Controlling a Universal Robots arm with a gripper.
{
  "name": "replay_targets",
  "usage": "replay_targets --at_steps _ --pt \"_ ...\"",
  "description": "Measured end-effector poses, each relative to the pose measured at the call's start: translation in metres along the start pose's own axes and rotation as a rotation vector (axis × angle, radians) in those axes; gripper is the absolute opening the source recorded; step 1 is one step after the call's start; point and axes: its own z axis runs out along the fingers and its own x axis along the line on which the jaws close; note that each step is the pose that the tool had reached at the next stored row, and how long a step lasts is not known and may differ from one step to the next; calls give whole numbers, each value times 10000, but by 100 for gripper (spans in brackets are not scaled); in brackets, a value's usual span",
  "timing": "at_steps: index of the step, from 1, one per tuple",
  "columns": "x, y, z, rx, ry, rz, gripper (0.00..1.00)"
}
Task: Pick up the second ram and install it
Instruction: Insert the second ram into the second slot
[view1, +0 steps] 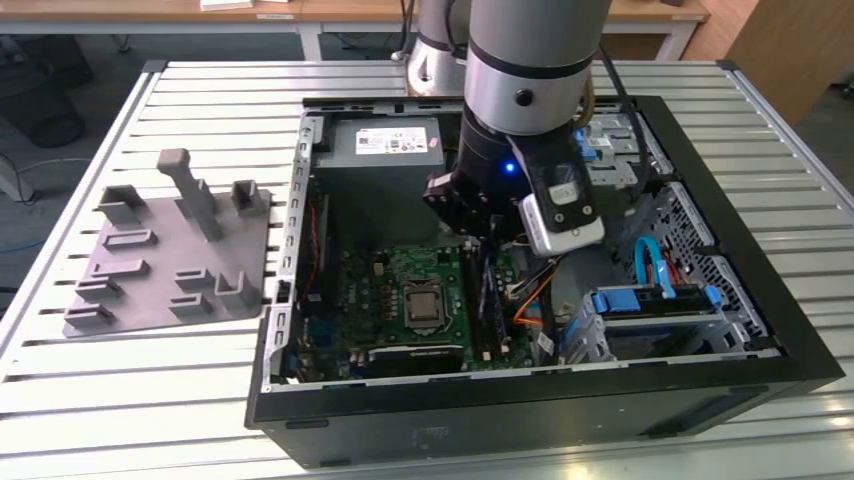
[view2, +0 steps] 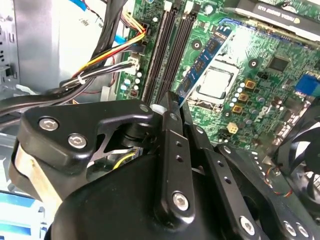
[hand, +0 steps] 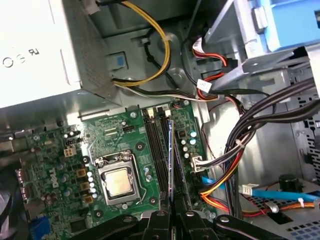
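Grey tray (view1: 167, 255) on the slatted worktop (view1: 80, 400) at the exterior view's left, beside the open PC case (view1: 747, 385). Arm reaches into the case over the motherboard (view1: 387, 290). Tool (view2: 172, 107) clenched on the second ram (view2: 205, 57), fingers (view2: 170, 125) nearly together pinching its edge; the stick hangs tilted above the black slot rails (view2: 167, 47), next to the CPU socket (hand: 119, 181)

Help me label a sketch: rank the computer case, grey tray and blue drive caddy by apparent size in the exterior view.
1. computer case
2. grey tray
3. blue drive caddy
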Motion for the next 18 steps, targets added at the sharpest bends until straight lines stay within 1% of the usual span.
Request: replay_targets --at_steps 10,12,13,15,16,17,18 --pt "0 0 2 27 -12 927 14" --pt "0 0 2 29 -13 988 14" --pt "1 0 1 8 -7 983 14" --pt "1 0 2 -220 67 903 14" --pt "1 0 2 -313 97 834 14" --pt "1 0 2 -336 109 677 14" --pt "1 0 3 -339 114 499 14"
